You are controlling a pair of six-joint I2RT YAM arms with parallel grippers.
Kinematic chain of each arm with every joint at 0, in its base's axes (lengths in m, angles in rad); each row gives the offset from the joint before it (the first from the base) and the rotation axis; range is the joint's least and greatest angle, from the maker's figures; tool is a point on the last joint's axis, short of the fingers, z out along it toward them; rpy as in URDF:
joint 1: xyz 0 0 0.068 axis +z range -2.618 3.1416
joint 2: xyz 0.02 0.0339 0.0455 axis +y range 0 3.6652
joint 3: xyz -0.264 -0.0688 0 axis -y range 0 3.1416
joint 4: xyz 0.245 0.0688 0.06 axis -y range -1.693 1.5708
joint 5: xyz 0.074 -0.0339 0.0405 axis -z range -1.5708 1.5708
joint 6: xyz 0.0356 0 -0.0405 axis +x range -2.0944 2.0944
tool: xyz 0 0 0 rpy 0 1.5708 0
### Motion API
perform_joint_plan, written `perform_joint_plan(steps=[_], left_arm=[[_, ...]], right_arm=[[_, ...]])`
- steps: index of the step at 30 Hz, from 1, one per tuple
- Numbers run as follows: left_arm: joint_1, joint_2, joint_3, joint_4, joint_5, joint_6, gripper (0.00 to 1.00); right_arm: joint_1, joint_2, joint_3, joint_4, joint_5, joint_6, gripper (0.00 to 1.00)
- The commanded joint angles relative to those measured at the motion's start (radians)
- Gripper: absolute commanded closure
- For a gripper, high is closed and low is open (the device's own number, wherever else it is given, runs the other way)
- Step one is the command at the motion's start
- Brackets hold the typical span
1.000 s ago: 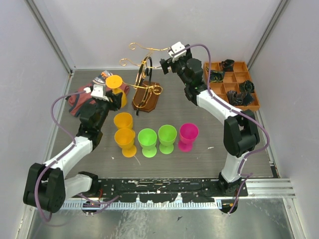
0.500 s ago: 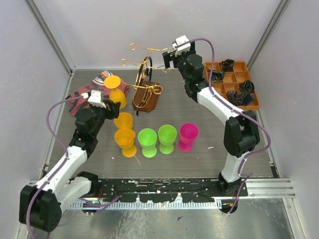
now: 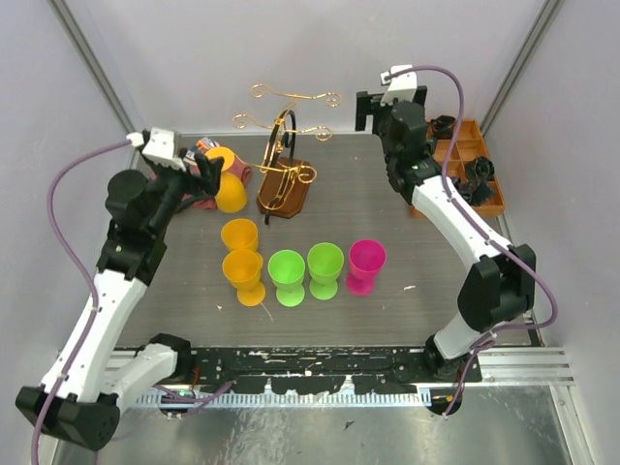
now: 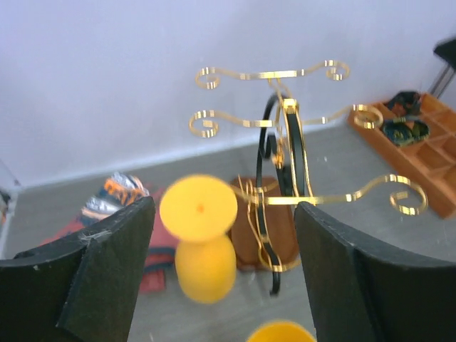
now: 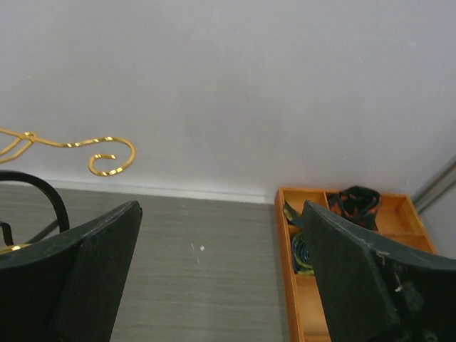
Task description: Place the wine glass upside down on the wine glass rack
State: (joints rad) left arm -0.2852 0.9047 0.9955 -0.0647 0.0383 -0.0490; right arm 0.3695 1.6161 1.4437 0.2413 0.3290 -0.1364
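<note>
Six glasses in all, one apart from the rest. Shows the orange wine glass [image 3: 226,181] hanging foot-up above the grey table [image 3: 436,262], from the left gold scroll arm of the wine glass rack [image 3: 283,192]. Hangs beside a red patterned cloth [image 4: 114,203] near the back wall. Catches the left gripper [image 4: 224,214] held above the table a little short of the glass, fingers spread wide, gripping nothing. Frames glass and rack between those fingers in the left wrist view. Places the right gripper [image 5: 221,210] high by the back wall, between the rack and an orange tray [image 5: 313,190], fingers equally wide apart and empty. Groups five other glasses [image 3: 325,263] upright nearer the arm bases: two orange, two green, one magenta.
</note>
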Motion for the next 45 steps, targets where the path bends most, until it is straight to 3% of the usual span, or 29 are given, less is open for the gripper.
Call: perform_joint_plan(steps=[1, 4, 7, 12, 16, 23, 30, 38, 42, 45], left_arm=[[-0.003, 0.157, 0.119, 0.194, 0.023, 0.167, 0.13], [-0.003, 0.323, 0.241, 0.299, 0.038, 0.192, 0.06], [-0.004, 0.503, 0.406, 0.279, 0.080, 0.169, 0.01], [-0.004, 0.709, 0.660, 0.181, 0.146, 0.124, 0.02], [-0.004, 0.795, 0.768, 0.179, 0.141, 0.087, 0.02], [-0.004, 0.856, 0.835, 0.173, 0.149, 0.050, 0.02], [-0.003, 0.853, 0.805, 0.173, 0.134, 0.049, 0.02], [-0.003, 0.823, 0.761, 0.156, 0.103, 0.069, 0.02], [-0.003, 0.813, 0.751, 0.142, 0.086, 0.078, 0.02], [-0.004, 0.811, 0.751, 0.135, 0.083, 0.080, 0.02]], right_arm=[[-0.016, -0.073, 0.013, -0.241, 0.020, 0.105, 0.00], [-0.016, -0.127, -0.012, -0.362, 0.002, 0.141, 0.00], [-0.016, -0.177, -0.028, -0.499, 0.004, 0.211, 0.00], [-0.014, -0.266, -0.059, -0.727, -0.059, 0.330, 0.04], [-0.012, -0.345, -0.090, -0.883, -0.175, 0.367, 0.08], [-0.011, -0.460, -0.156, -1.074, -0.327, 0.409, 0.13], [-0.008, -0.589, -0.327, -1.075, -0.430, 0.475, 0.15], [0.009, -0.603, -0.468, -1.049, -0.445, 0.479, 0.23], [0.017, -0.595, -0.500, -1.031, -0.415, 0.473, 0.36], [0.019, -0.577, -0.486, -1.028, -0.393, 0.458, 0.60]])
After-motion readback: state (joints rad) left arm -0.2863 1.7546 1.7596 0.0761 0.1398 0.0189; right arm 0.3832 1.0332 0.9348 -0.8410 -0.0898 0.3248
